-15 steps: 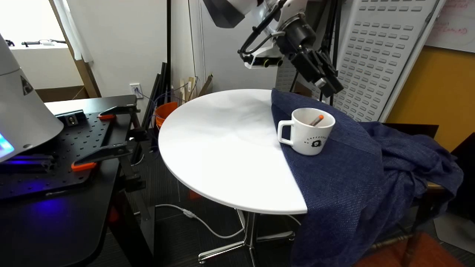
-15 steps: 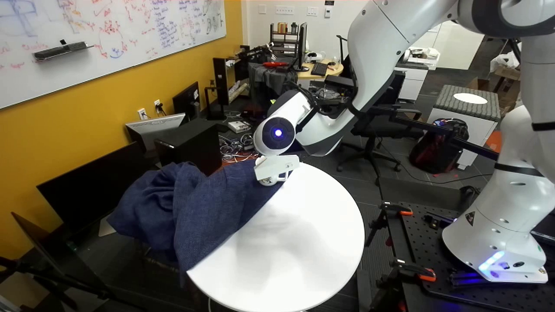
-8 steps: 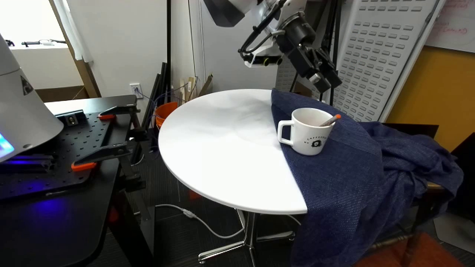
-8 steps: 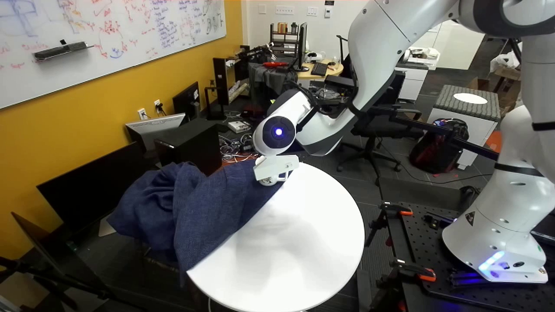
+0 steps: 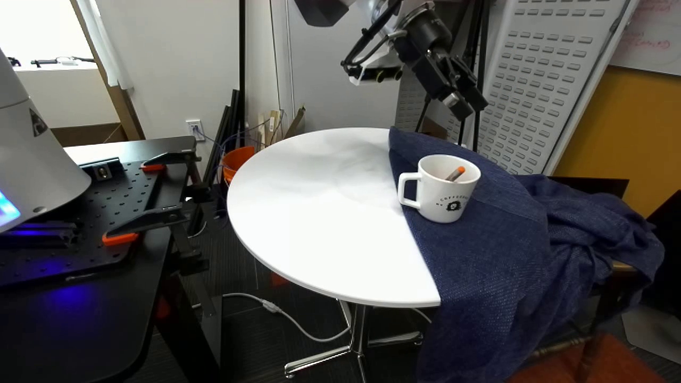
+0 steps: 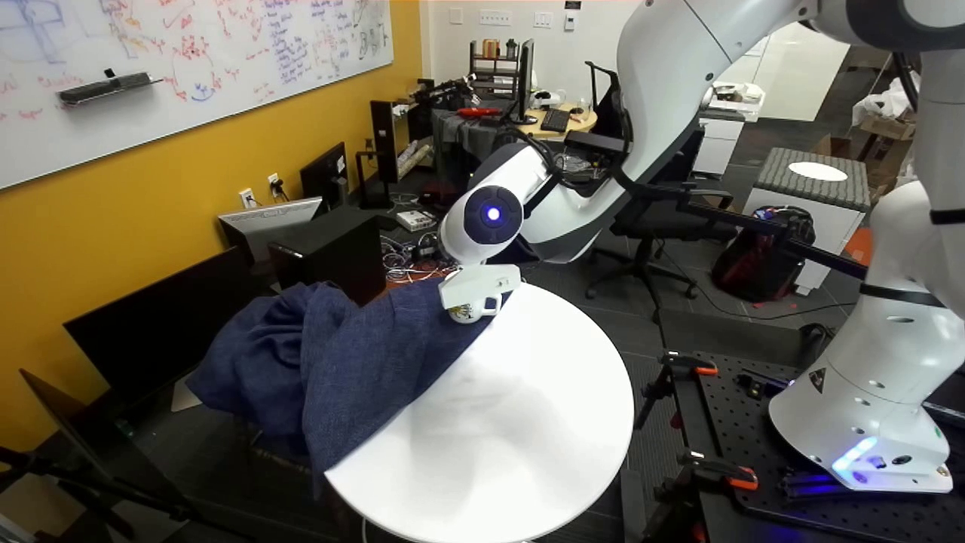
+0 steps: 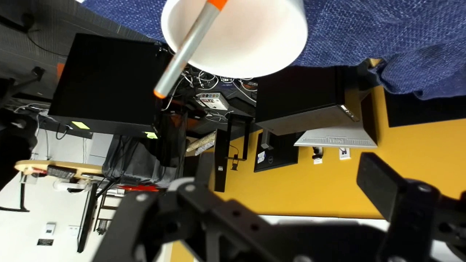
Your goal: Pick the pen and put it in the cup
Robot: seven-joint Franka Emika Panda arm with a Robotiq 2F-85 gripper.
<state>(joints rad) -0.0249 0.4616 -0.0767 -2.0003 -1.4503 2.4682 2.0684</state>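
Observation:
The white mug [image 5: 433, 194] stands upright on the blue cloth, its looped handle toward the white tabletop. The pen [image 5: 456, 173], grey with orange ends, sits in the mug with one end showing at the mouth. In the wrist view the pen [image 7: 193, 40] leans across the rim of the mug [image 7: 255, 40], one end inside and one outside. My gripper [image 5: 467, 103] is open, empty and above the mug, apart from the pen. Its spread fingers show in the wrist view [image 7: 289, 176]. In an exterior view the wrist part hides most of the mug [image 6: 471, 312] and the pen.
The round white table [image 5: 330, 213] is half covered by the blue cloth [image 5: 489, 255], which hangs over its edge. A black bench [image 5: 133, 266] with clamps holds the robot base. Monitors and a black box [image 6: 328, 249] stand beyond the cloth.
The arm and gripper have risen. The pen has shifted in the mug: half a second ago it leaned over the right rim, now its end shows farther left, inside the mouth.

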